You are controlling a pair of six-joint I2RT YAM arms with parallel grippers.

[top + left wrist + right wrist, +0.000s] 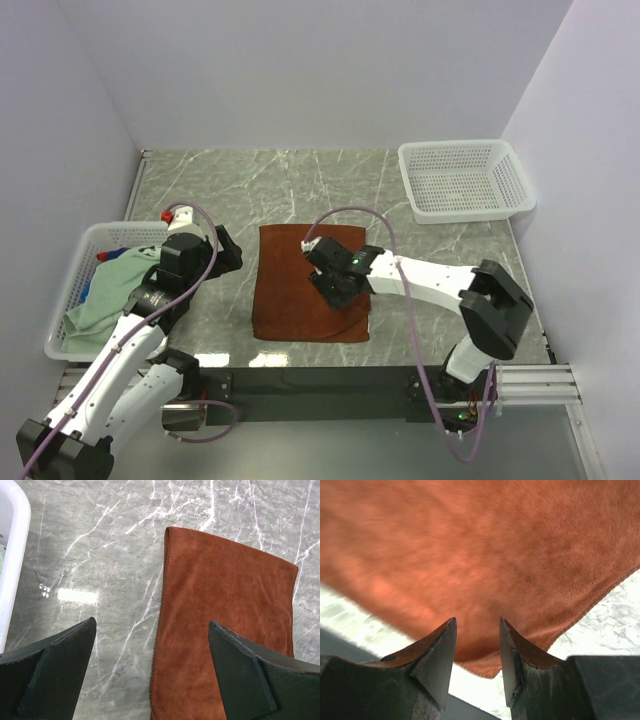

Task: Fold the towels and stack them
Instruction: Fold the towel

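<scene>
A rust-brown towel [300,295] lies folded flat in the middle of the marble table [230,180]. My right gripper [333,292] hovers low over its right half with the jaws partly open and nothing between them. In the right wrist view the brown towel [480,545] fills the frame beyond the right gripper [477,622], with one corner just past the fingertips. My left gripper [228,250] stands wide open and empty left of the towel. In the left wrist view the left gripper [152,625] straddles the long left edge of the brown towel [225,620]. A pale mint-green towel [112,292] lies crumpled in the left basket.
A white mesh basket [75,262] sits at the table's left edge, its rim [12,555] showing in the left wrist view. A second white mesh basket [465,180] stands at the back right. Walls close in the table on three sides.
</scene>
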